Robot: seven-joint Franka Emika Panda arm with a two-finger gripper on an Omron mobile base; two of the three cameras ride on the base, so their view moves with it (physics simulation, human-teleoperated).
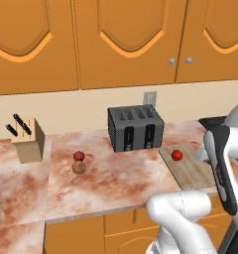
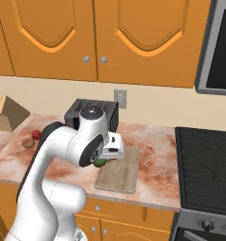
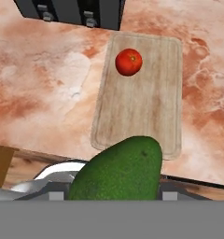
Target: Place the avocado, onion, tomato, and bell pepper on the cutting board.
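Note:
A dark green avocado [image 3: 118, 172] sits between the jaws of my gripper [image 3: 115, 192], which is shut on it and held above the near edge of the cutting board [image 3: 146, 116]. The right base view has the gripper [image 2: 109, 159] over the board's [image 2: 122, 176] left side, a bit of the green avocado [image 2: 100, 163] under it. A red tomato [image 3: 129, 62] lies on the board's far end, also the tomato [image 1: 177, 155] on the board [image 1: 190, 171]. The tan onion [image 1: 78, 167] and the dark red bell pepper [image 1: 79, 156] lie together on the counter, left of the toaster.
A dark toaster [image 1: 135, 128] stands against the wall just behind the board's left corner. A wooden knife block [image 1: 28, 141] stands far left. A black stove [image 2: 204, 160] adjoins the counter on the right. Marbled counter [image 1: 121, 178] lies between the onion and the board.

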